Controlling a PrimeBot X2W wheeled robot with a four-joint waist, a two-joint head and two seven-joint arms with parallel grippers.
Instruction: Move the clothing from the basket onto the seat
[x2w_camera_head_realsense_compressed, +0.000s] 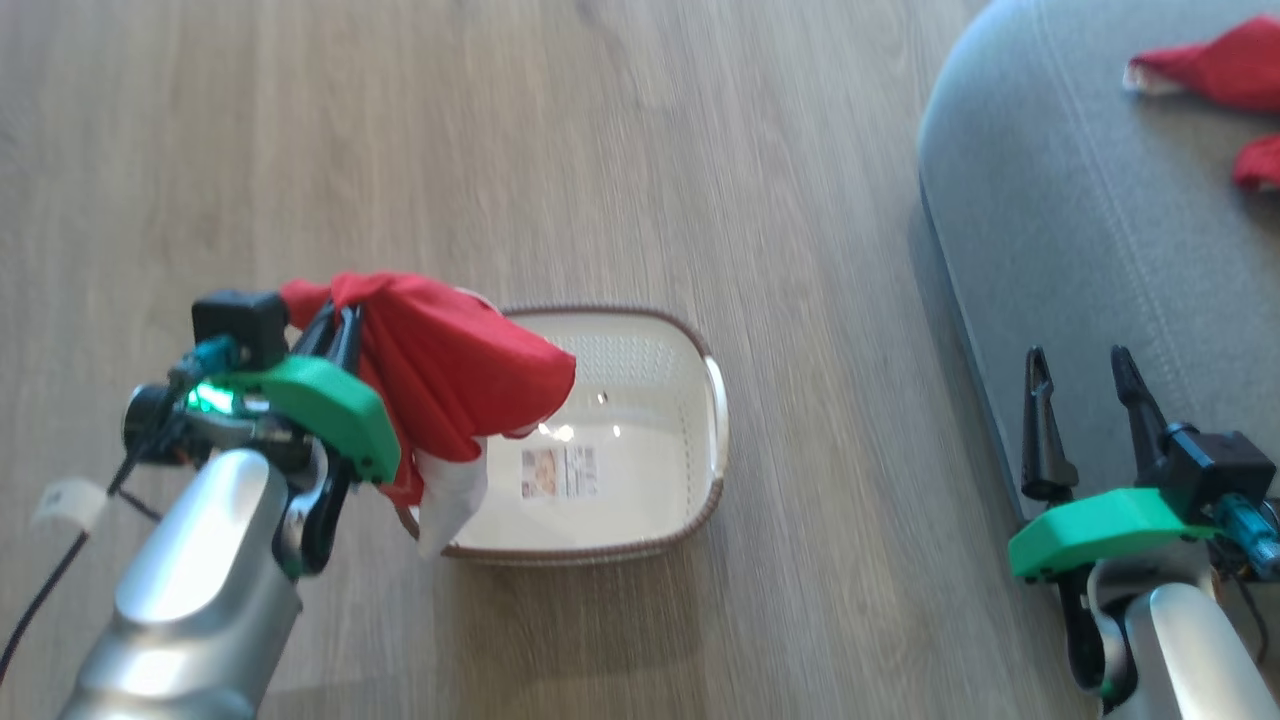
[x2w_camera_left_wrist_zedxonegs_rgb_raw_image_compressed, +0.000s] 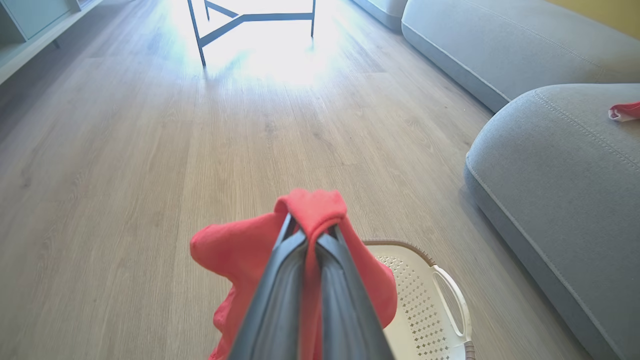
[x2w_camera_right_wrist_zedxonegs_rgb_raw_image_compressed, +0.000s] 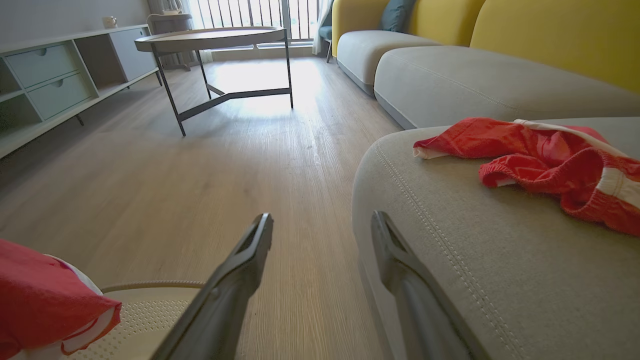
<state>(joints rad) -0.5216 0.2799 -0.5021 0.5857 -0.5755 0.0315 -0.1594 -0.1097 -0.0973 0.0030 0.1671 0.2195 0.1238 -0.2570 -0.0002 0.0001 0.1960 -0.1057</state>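
- Left tool: two dark fingers pressed together, clamped on one red-and-white garment. The garment hangs bunched over the basket's left end, with its white panel lowest.
- Basket: one, cream with a brown rim, standing on the wooden floor. One label sticker lies on its bottom.
- Right tool: two fingers spread apart, above the seat's near edge.
- Seat: one grey cushion with double stitching, to the basket's right and apart from it.
- Second red garment: one, white-trimmed, lying crumpled on the seat.
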